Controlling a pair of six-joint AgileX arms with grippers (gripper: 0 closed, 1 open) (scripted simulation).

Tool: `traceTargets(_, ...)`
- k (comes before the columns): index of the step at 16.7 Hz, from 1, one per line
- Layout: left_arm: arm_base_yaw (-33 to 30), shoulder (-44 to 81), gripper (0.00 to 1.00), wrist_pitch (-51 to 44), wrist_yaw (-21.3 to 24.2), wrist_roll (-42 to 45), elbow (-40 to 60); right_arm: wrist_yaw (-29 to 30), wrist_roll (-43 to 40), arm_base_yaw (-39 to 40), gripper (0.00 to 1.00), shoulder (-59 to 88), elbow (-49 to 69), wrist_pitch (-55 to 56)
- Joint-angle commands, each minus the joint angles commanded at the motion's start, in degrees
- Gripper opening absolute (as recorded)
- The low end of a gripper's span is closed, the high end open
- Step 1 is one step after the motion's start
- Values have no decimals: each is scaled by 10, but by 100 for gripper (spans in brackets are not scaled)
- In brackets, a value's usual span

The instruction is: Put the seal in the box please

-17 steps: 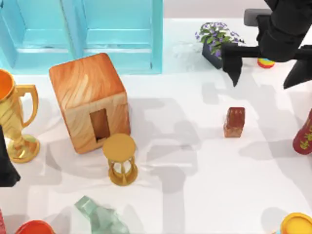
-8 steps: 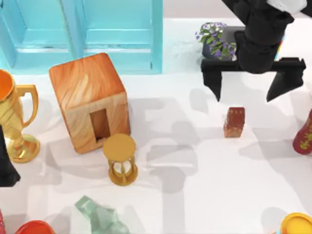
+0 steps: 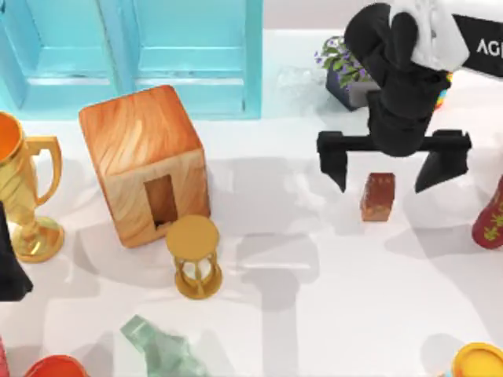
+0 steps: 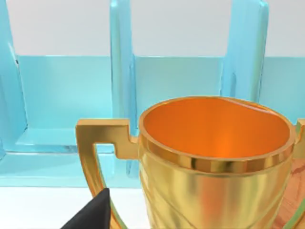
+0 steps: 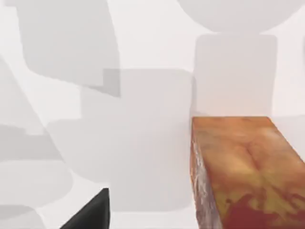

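Note:
The seal [image 3: 378, 196] is a small reddish-brown mottled block standing right of the table's middle; it fills the lower corner of the right wrist view as the seal [image 5: 243, 171]. My right gripper [image 3: 386, 174] hangs open just above it, one black finger on each side, well apart from the block. The box [image 3: 145, 162] is a large wood-grain cube at the left, its narrow dark hole facing the front. My left arm is parked at the table's left edge, with a dark fingertip [image 4: 90, 214] in front of a gold trophy.
A gold trophy [image 3: 20, 188] stands left of the box and a small gold hourglass [image 3: 194, 255] just in front of its hole. A turquoise cabinet [image 3: 134, 51] lines the back. A potted plant [image 3: 346, 67] sits behind the right arm; a dark-red vase [image 3: 491, 216] stands at the right edge.
My right gripper has come forward and down from the back right, turned level, and now straddles the seal. The seal and the left arm have not moved.

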Motion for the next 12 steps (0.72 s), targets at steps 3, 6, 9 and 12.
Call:
traceTargets(3,0,0,100,0,0,0,0,0,1,1,100,13,-46,59)
traceTargets(6,0,0,100,0,0,0,0,0,1,1,100,16,-55,70)
traceTargets(9,0,0,100,0,0,0,0,0,1,1,92,16,-55,70)
traceTargets(12,0,0,100,0,0,0,0,0,1,1,70,16,-55,70)
